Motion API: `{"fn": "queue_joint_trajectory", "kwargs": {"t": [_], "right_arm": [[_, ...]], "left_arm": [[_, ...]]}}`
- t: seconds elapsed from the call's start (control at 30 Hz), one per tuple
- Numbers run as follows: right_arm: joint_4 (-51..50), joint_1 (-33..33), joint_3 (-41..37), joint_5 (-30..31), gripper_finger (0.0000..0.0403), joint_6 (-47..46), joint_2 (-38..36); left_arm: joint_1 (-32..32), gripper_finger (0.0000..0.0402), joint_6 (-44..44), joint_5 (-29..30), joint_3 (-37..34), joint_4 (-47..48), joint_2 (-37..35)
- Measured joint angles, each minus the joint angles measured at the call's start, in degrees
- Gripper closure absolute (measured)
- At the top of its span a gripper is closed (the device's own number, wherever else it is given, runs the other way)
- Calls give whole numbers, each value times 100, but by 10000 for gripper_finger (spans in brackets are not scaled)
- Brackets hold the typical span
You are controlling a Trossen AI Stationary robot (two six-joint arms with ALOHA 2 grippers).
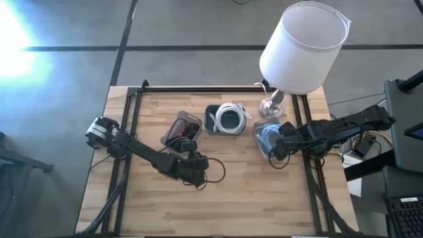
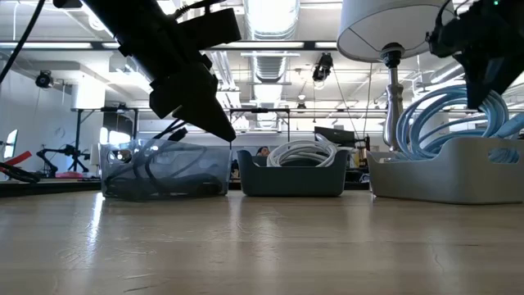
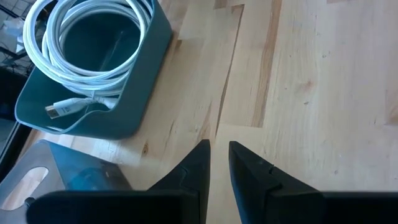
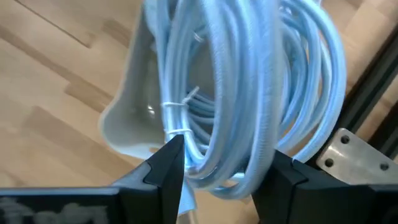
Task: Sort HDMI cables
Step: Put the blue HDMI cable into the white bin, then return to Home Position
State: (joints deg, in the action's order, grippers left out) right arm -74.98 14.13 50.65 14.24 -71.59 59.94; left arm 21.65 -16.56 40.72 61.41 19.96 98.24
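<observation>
We note the left gripper (image 1: 198,173) lowest in the high view, left of centre, over bare wood of the table (image 1: 251,198); in the left wrist view its fingers (image 3: 196,171) sit pressed nearly together with only a thin slit between them and nothing held. Above it in the frame we see three bins in a row across the table's middle. The clear bin (image 1: 180,131) at left centre holds thin black cables (image 2: 155,172). The dark bin (image 1: 210,120) at centre holds a white coil (image 1: 230,116), its plug end resting on the rim in the left wrist view. The pale bin (image 1: 259,129) at right centre holds light-blue coils (image 2: 438,123). The right gripper (image 1: 276,151) is at this bin, its fingers (image 4: 168,165) pinching a light-blue coil (image 4: 249,93) over the bin. A lamp (image 1: 301,49) stands at the upper right, behind the pale bin.
</observation>
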Motion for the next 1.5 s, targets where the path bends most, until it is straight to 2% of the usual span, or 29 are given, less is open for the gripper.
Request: {"fn": "queue_joint_trajectory", "kwargs": {"t": [0.37,0.53,0.67,0.83,1.0,1.1,1.2,1.37,1.43,1.5], "right_arm": [[-1188,0,1035,84,240,-66,-57],[-1179,-2,1332,534,240,-31,-53],[-920,0,1519,679,244,178,-19],[-684,0,1683,678,253,264,-26],[-662,0,1780,751,261,353,-24],[-629,0,1730,1104,265,858,-22],[-409,-2,1618,1145,268,1487,-22],[668,118,1341,1108,271,2687,-74],[1438,137,1169,1040,271,3226,-166],[2370,155,936,664,268,3960,-326]], "left_arm": [[-1,339,219,1,0,-2,0],[1,339,453,1,0,2,-6],[86,339,290,-21,139,228,-260],[257,339,189,16,278,765,-1177],[407,339,184,554,185,1014,-2506],[467,339,158,647,43,1180,-3296],[522,339,142,674,-221,1145,-4047],[572,339,119,646,-1036,933,-5082],[576,339,125,516,-1484,608,-5430],[579,339,217,373,-1927,199,-5735]]}}
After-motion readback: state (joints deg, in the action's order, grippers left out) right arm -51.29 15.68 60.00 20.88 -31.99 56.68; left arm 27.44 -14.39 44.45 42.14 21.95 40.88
